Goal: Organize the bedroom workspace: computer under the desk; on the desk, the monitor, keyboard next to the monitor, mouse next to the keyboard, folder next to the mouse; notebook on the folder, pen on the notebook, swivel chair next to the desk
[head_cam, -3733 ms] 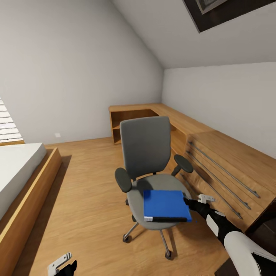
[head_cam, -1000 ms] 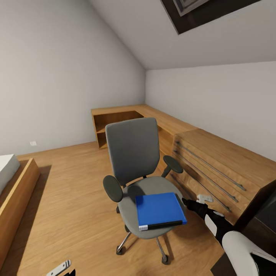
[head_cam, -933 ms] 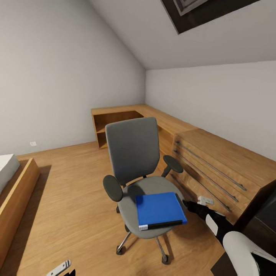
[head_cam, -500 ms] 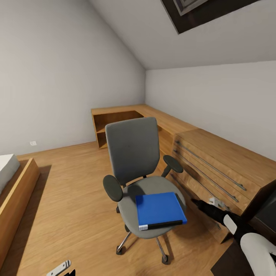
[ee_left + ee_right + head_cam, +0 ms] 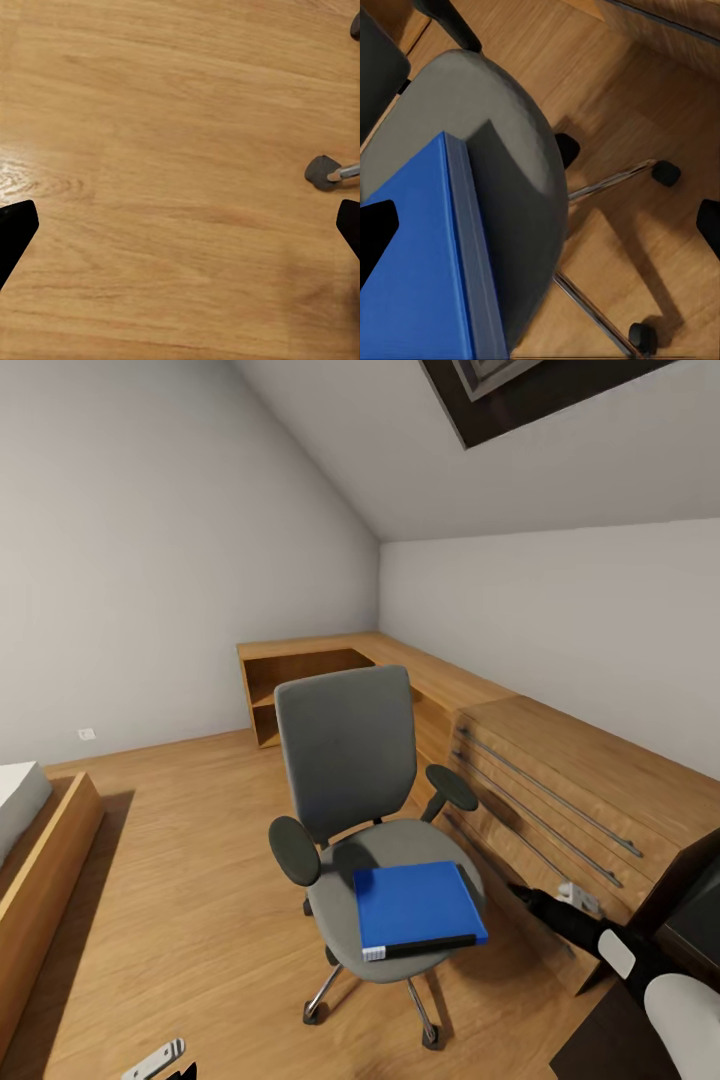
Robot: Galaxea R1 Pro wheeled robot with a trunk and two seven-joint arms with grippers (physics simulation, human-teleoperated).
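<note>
The grey swivel chair (image 5: pixel 350 780) stands mid-floor with the bright blue folder (image 5: pixel 418 906) lying flat on the front of its seat. My right gripper (image 5: pixel 582 900) hangs low to the right of the seat, apart from the folder, close to the wooden drawer fronts. In the right wrist view the right gripper (image 5: pixel 540 229) is open, its dark fingertips (image 5: pixel 375 229) spread wide over the folder and the floor. My left gripper (image 5: pixel 158 1058) sits low at the front left. Over bare floor, the left gripper (image 5: pixel 180 225) is open.
A light-wood drawer chest (image 5: pixel 570 790) with long metal handles runs along the right wall to an open wooden shelf unit (image 5: pixel 300 685). A bed frame (image 5: pixel 40 860) is at the left. Dark furniture (image 5: pixel 690 905) cuts in at the lower right. A chair castor (image 5: pixel 322 172) lies near the left gripper.
The camera turned earlier, then held still. Over the last second my right gripper drew back to the right, away from the folder and toward the drawer chest. Chair and folder stayed put.
</note>
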